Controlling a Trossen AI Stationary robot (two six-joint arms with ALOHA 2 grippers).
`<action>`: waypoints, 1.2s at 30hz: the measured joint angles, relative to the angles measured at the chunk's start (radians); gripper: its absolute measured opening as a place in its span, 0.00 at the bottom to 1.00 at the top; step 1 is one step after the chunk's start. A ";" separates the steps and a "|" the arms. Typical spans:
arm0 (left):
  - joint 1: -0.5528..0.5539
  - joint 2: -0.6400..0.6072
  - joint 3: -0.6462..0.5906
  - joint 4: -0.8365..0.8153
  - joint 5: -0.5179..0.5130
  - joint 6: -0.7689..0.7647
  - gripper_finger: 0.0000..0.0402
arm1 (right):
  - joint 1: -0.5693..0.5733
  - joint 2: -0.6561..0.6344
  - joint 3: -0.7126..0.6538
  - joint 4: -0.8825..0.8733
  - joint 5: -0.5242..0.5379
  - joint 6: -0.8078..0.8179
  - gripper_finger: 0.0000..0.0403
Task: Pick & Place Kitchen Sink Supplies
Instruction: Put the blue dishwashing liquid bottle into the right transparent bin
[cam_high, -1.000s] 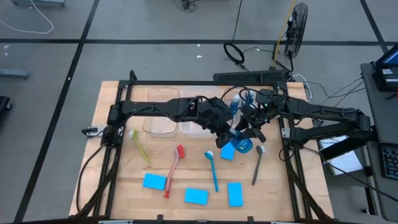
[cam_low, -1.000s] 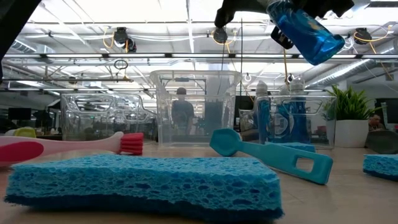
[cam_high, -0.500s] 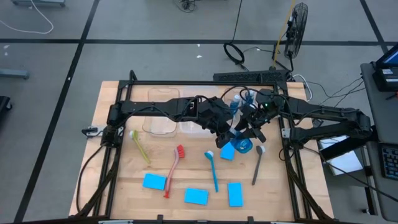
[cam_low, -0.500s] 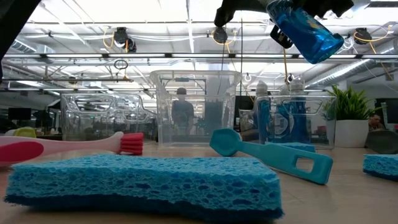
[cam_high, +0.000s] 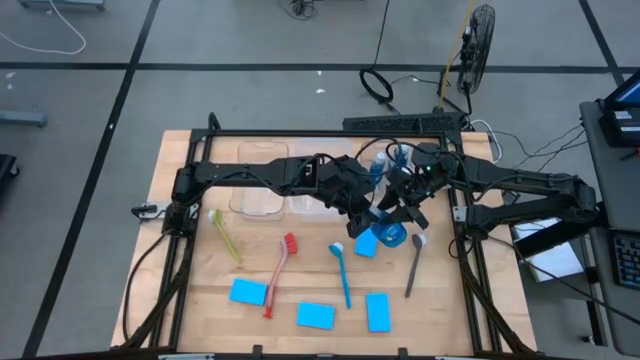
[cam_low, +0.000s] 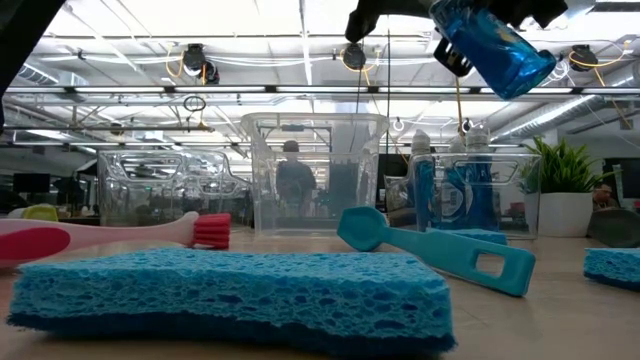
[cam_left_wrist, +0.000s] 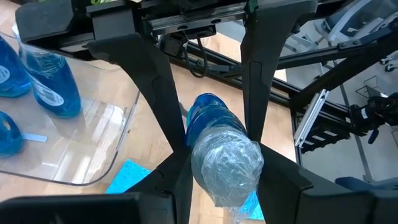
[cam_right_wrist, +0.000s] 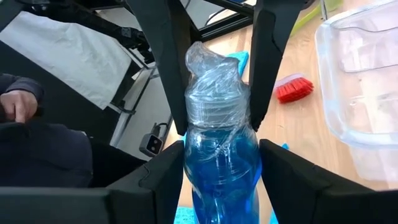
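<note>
Above worktop's back-right | blue bottle (cam_high: 388, 234) mid-handover | L gripper (cam_left_wrist: 214, 158) pinching cap end | R gripper (cam_right_wrist: 214, 134) fingers flank body, clamped or not: can't tell | advise: confirm one firm hold pre-release

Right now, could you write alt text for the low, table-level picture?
A small blue bottle hangs in the air, top right, above a wooden table. Below lie a flat blue sponge, a blue long-handled brush and clear plastic bins.
</note>
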 joint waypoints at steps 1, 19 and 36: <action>0.000 0.000 0.000 0.001 0.001 0.000 0.35 | 0.000 0.000 0.000 0.002 0.000 0.003 0.47; -0.001 0.001 0.000 0.022 0.003 -0.005 0.35 | 0.000 -0.001 0.000 0.003 -0.025 0.010 0.40; 0.001 0.001 0.000 0.026 -0.002 0.002 0.34 | 0.000 -0.001 0.000 0.001 -0.025 -0.002 0.37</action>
